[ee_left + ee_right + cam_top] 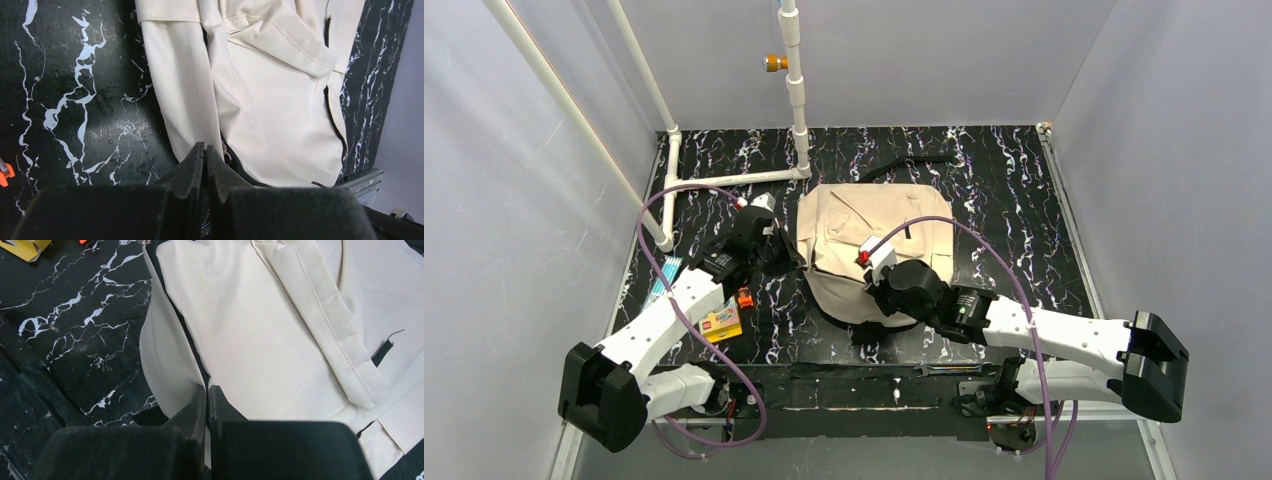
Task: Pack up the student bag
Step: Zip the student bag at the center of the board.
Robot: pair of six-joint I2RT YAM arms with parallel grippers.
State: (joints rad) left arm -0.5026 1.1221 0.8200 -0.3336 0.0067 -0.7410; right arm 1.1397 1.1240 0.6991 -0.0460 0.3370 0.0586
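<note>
Large beige soft fabric backpack lies flat mid-table, long axis roughly far-to-near, rounded end toward the arm bases. At the backpack's left edge, left gripper: fingers pressed together, tips at the side fabric by the black zip. At its near-left rim, right gripper: pressed together on the zip seam; can't tell if cloth is caught. Backpack spreads ahead of both. Small yellow box lies left of the backpack, nearer the left arm.

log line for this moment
student bag: lying flat | left end effector: shut at its edge | right end effector: shut on its fabric
</note>
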